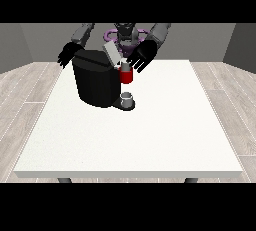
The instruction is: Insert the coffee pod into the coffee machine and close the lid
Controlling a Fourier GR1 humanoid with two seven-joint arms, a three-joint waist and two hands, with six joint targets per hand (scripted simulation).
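A black coffee machine point(94, 82) stands on the white table point(135, 135), left of centre. Its grey lid point(112, 52) is raised and tilted back. At the machine's front sits a red pod holder point(126, 76) with a small grey piece on top, likely the coffee pod point(125, 66). Below it a grey cup point(127, 98) rests on the machine's base. The hand at the view's right point(141, 57) hovers just behind and to the right of the red part, fingers spread straight. The hand at the view's left point(67, 55) hangs behind the machine's left corner, fingers relaxed.
The table's front edge point(130, 173) runs close to the camera. Grey walls and a wood floor surround the table. The robot's torso point(125, 37) stands behind the machine.
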